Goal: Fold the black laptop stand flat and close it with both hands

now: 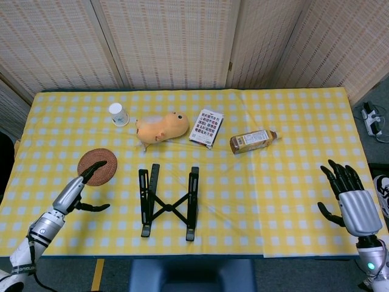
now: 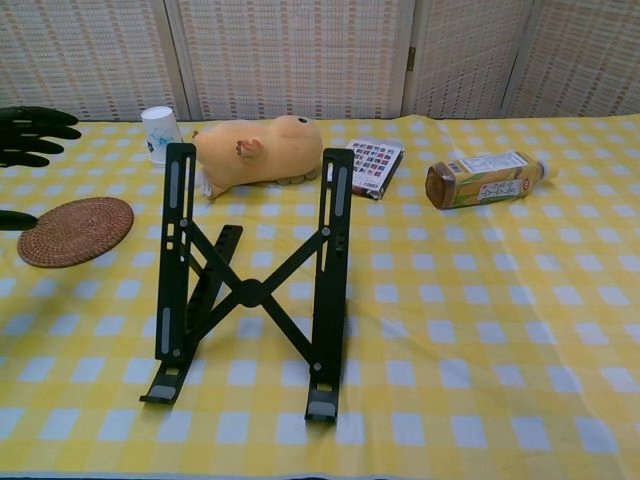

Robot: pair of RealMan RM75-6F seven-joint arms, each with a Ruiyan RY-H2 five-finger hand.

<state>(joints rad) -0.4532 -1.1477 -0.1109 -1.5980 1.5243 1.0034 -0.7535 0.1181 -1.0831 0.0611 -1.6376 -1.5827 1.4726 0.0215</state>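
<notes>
Two hands in view, both holding nothing. Left hand [image 1: 78, 188] out over the near-left part of the yellow checked table [image 1: 292, 152], fingers extended and apart, thumb split off toward the stand; fingertips over the middle of the woven coaster [image 1: 97, 166] in the head view, contact not determinable. Same hand's dark fingertips visible at the left edge of the chest view. Right hand [image 1: 349, 201] at the table's near-right edge, fingers spread, released, well apart from everything else.

Black laptop stand [image 1: 168, 202] near the middle of the front half of the table, unfolded: two side rails raised and tilted, crossed link between them, feet toward the near edge. Untouched by either hand.

Behind the stand, left to right: white paper cup [image 1: 118, 114], orange plush toy [image 1: 161, 127] on its side, small printed booklet [image 1: 206, 127], brown bottle [image 1: 253, 140] lying flat.
</notes>
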